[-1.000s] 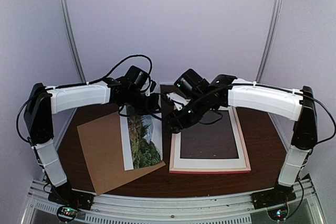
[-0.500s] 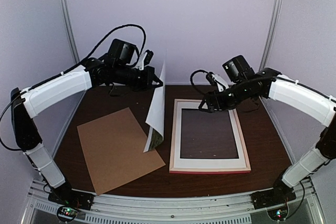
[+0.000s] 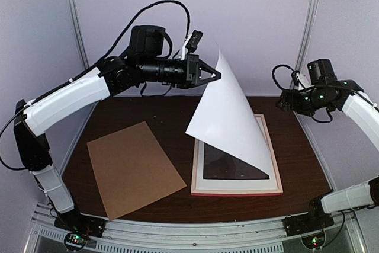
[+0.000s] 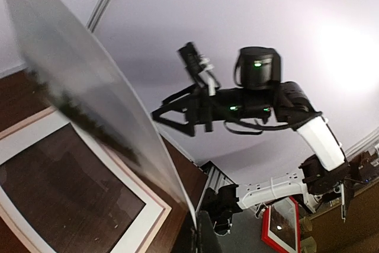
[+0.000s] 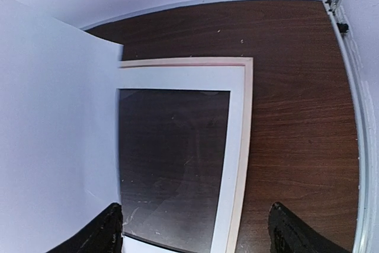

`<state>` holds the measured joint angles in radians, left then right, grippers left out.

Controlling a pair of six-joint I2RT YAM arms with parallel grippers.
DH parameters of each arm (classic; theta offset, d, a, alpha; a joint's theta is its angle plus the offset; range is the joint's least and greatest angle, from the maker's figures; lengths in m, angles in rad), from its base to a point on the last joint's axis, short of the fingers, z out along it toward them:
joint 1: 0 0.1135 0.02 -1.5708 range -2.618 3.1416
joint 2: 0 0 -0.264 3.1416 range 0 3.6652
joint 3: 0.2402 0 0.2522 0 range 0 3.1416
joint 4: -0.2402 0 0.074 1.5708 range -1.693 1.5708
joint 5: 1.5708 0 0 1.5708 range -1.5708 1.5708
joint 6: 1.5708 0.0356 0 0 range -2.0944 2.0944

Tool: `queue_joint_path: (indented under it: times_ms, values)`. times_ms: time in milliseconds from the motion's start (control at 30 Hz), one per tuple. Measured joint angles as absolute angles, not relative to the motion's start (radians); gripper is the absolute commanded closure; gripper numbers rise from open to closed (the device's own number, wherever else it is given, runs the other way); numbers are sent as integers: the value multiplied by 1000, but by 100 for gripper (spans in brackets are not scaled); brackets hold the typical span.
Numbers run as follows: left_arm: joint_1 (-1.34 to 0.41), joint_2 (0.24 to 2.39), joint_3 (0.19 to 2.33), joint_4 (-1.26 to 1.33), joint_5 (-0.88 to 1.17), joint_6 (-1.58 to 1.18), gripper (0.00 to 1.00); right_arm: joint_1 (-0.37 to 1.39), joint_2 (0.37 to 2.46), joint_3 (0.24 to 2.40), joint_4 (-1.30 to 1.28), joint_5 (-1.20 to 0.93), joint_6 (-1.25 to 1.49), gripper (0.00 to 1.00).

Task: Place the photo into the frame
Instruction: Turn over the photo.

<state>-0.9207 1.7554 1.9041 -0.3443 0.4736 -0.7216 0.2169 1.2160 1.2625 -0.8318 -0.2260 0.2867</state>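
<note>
The photo (image 3: 228,122) hangs in the air with its white back toward the top camera, its lower edge over the frame (image 3: 237,192) lying flat on the table. My left gripper (image 3: 212,76) is shut on the photo's top corner; in the left wrist view the gripper (image 4: 201,229) pinches the sheet (image 4: 89,99), seen edge-on and blurred, above the frame (image 4: 29,124). My right gripper (image 3: 283,102) hovers open and empty beyond the frame's far right corner. In the right wrist view that gripper (image 5: 195,235) is above the frame (image 5: 189,61), with the photo's back (image 5: 53,134) on the left.
A white mat (image 3: 237,183) with a cut-out window lies inside the frame. A brown backing board (image 3: 133,167) lies at an angle on the dark wooden table (image 3: 296,146), left of the frame. Pale walls with metal corner posts (image 3: 74,28) enclose the table.
My left arm lifted the photo off the table and swung it right, over the frame. My right arm let go near the frame's left side, drew back to the far right and opened wider.
</note>
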Motion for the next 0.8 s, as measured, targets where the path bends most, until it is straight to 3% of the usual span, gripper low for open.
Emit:
queue_joint_path:
  times_ms: [300,600,800]
  values:
    - [-746,1762,1443,-78,419,-963,100,162,1174,1230,-856,-208,265,15]
    - [-744,2037,1304,105,401,-1156,100,161,1227,1198,-855,-224,261,15]
    - [-749,2053,1265,154,388,-1217,100,161,1235,1173,-840,-236,261,15]
